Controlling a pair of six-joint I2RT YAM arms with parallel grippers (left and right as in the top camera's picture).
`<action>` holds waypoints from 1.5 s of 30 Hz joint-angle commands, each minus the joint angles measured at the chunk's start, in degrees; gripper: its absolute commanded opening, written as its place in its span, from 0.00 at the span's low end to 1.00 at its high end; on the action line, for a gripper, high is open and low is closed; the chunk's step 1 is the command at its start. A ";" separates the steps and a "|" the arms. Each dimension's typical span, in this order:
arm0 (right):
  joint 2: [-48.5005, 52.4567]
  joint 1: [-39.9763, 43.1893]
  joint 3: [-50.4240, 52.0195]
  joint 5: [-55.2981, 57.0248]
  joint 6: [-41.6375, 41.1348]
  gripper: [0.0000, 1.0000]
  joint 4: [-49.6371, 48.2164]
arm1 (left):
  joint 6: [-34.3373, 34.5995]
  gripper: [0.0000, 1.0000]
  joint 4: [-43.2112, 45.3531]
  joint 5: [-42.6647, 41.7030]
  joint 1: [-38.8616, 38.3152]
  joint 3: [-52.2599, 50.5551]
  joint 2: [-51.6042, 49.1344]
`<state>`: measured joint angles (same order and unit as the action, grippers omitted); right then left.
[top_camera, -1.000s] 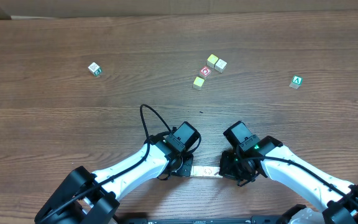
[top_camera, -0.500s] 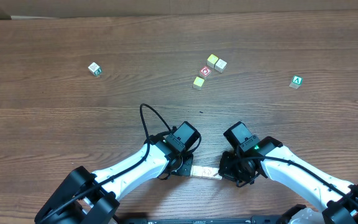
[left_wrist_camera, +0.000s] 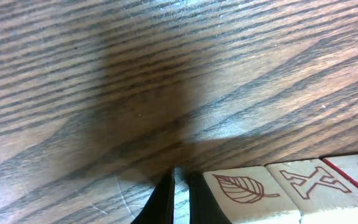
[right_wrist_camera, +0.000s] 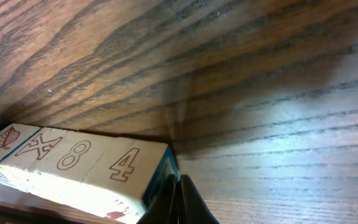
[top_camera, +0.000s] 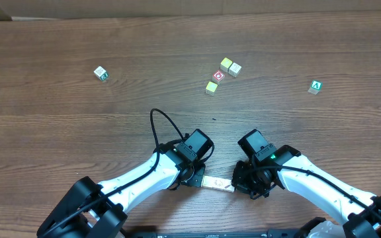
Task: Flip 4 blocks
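Four cream blocks lie in one row (top_camera: pixel 218 183) near the table's front edge, between my two grippers. Their upper faces carry reddish prints: a leaf (left_wrist_camera: pixel 244 190), an X (left_wrist_camera: pixel 312 183), an 8 (right_wrist_camera: pixel 73 155) and a 4 (right_wrist_camera: pixel 126 165). My left gripper (top_camera: pixel 200 180) is shut, its tips (left_wrist_camera: pixel 179 202) on the table right beside the leaf block at the row's left end. The right gripper (top_camera: pixel 237 185) is shut too, its tips (right_wrist_camera: pixel 179 199) against the blue side face of the 4 block at the right end. Neither holds anything.
At the back lie loose cubes: a white-and-green one (top_camera: pixel 100 73), a red-faced one with a ring (top_camera: pixel 218 76) among three pale ones (top_camera: pixel 225 64), and a green A cube (top_camera: pixel 316 86). A black cable loop (top_camera: pixel 161 125) rises from the left arm.
The right gripper has crept a little toward the row, and the row's right end now sits slightly lower in the overhead view. The left arm has barely moved.
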<state>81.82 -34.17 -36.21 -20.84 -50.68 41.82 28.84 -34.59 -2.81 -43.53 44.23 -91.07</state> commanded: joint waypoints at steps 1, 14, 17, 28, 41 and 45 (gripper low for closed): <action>-0.04 -0.28 0.22 -1.64 -1.70 0.04 0.11 | -1.51 0.04 0.37 -0.15 -0.90 -0.15 -1.57; -0.04 -1.20 0.22 -1.77 -3.63 0.04 1.09 | -1.90 0.04 0.50 -0.35 -0.90 -0.15 -7.13; -0.04 -2.71 0.22 -1.73 -5.11 0.04 0.44 | -2.19 0.04 0.46 0.04 -0.90 -0.15 -7.13; -0.04 -5.20 0.22 -1.79 -8.13 0.04 -0.63 | -4.17 0.04 0.61 2.05 -0.74 -0.15 -7.13; -0.04 -5.20 0.22 -2.40 -8.31 0.04 -0.61 | -5.49 0.04 1.01 4.24 -0.74 -0.15 -7.13; -0.04 -5.20 0.22 -2.40 -8.31 0.04 -0.39 | -4.72 0.04 1.01 5.11 -0.63 -0.15 -7.13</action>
<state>81.82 -38.76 -35.88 -21.04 -58.50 42.65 23.92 -34.06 -0.89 -43.90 46.57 -93.89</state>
